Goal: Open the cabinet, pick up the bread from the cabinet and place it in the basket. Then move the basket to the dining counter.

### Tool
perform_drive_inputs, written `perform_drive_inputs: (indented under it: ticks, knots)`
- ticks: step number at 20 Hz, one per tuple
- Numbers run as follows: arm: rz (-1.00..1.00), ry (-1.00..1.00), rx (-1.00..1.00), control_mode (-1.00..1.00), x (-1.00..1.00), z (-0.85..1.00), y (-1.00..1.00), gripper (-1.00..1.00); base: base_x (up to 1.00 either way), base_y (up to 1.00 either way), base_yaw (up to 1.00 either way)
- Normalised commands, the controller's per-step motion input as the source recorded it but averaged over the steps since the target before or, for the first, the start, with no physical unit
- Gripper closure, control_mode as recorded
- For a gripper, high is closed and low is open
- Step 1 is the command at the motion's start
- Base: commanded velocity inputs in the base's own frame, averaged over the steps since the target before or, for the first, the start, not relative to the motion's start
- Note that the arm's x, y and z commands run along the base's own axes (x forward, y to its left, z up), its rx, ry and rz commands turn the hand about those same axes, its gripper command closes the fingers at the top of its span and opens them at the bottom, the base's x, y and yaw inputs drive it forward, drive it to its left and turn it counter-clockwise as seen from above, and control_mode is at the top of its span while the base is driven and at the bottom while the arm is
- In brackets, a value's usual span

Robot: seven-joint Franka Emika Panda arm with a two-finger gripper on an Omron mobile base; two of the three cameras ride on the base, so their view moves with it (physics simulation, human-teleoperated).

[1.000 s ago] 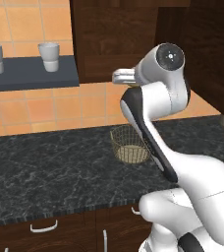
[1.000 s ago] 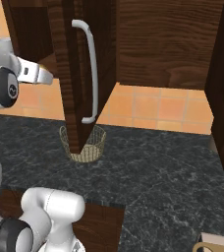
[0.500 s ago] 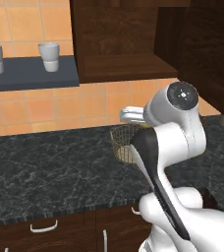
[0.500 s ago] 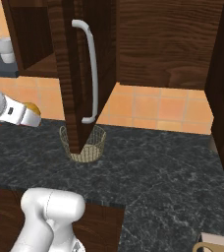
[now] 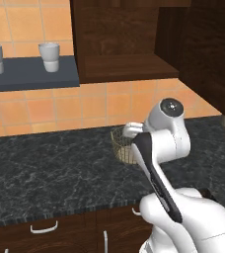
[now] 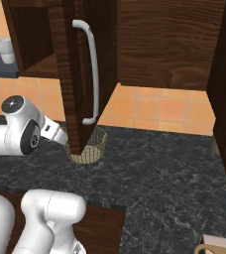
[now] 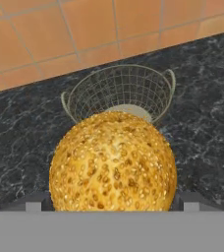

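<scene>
Your gripper (image 7: pixel 113 209) grasps the bread (image 7: pixel 113 162) short of the basket (image 7: pixel 118 93); released here, it likely lands on the granite worktop (image 7: pixel 202 118).

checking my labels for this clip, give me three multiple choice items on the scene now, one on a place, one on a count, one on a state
1. Where does the wire basket stand?
A. on the black speckled worktop, near the orange tiled wall
B. on the grey shelf
C. inside the wall cabinet

2. How many white cups stand on the grey shelf?
A. none
B. two
C. four

3. What state is the bread in?
A. lying in the basket
B. up at the claw, short of the basket
C. lying on the floor

Answers: 1 A, the hand view shows it on the dark stone by the tiles. 2 B, the left base view shows two. 3 B, the basket holds nothing and the roll looms in front of it.
</scene>
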Motion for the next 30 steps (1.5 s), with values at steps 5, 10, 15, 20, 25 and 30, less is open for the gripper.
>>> perform_drive_inputs:
  ticks: [5, 10, 15, 20, 25, 30]
  knots:
    - [0.0, 0.01, 0.0, -1.0, 0.88, -0.4, 0.0, 1.0, 0.0, 0.0, 0.0]
    - [0.0, 0.02, 0.0, -1.0, 0.73, -0.24, -0.02, 1.0, 0.0, 0.0, 0.0]
    - [0.0, 0.03, -0.01, -1.0, 0.55, -0.29, -0.06, 1.0, 0.0, 0.0, 0.0]
    - [0.0, 0.0, -0.05, -1.0, 0.09, -0.57, -0.09, 1.0, 0.0, 0.0, 0.0]
    - [0.0, 0.0, -0.03, -1.0, 0.46, -0.23, -0.04, 1.0, 0.0, 0.0, 0.0]
    - [0.0, 0.08, 0.0, -1.0, 0.47, -0.05, -0.2, 1.0, 0.0, 0.0, 0.0]
